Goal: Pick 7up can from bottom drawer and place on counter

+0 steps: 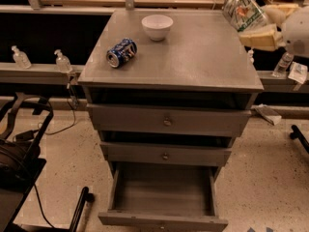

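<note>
Camera view, the only one I have. The gripper [257, 23] is at the top right, level with the back right corner of the table [193, 62]. Its jaws are clamped on the 7up can [245, 9]. The can is in the air, tilted, not touching the table, and seems to hang over the right edge or just outside it, nearer the front than that corner. I can't tell which from this angle.

The bottom drawer [164, 192] is pulled out at the front, and its floor shows bare. A white bowl [157, 26] sits near the middle of the back edge. A blue can [121, 52] lies on its side near the left edge, well apart from the gripper.

As I judge it, the pick is done and the place is left.

Risks:
- Letting go here while the can is tilted and high means it lands on its rim, tips and rolls off the right edge.
- Setting it down too close to the edge gives it no margin.
- I'd move inward toward the table's middle, level the can and lower it before opening, stopping short of the bowl.
</note>
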`<state>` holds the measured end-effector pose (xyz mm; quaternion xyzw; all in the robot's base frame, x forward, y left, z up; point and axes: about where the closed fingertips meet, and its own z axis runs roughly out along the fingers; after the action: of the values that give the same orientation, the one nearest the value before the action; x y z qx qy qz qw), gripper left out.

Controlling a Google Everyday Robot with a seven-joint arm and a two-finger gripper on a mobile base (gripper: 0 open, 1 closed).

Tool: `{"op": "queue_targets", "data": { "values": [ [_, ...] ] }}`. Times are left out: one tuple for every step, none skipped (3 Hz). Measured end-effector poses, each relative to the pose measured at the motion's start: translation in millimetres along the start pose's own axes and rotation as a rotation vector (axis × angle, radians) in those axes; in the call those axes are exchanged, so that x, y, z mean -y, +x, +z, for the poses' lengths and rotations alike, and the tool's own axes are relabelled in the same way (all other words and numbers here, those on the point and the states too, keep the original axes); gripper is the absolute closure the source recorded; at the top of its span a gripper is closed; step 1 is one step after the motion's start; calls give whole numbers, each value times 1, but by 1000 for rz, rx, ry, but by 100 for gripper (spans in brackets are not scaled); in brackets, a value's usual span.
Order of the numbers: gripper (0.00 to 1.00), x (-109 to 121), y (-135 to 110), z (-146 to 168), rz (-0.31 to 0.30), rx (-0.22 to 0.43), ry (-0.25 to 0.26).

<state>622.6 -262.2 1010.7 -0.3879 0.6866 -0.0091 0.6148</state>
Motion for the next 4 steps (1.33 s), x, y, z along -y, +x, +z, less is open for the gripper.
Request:
{"op": "queue_targets", "data": {
  "values": [
    [100,15,-26,27,48,-41,-45],
    [100,5,1,84,211,-48,-117],
    [100,-20,57,164,310,12,-170],
    [85,-46,147,237,332,-5,-192]
  ]
}}
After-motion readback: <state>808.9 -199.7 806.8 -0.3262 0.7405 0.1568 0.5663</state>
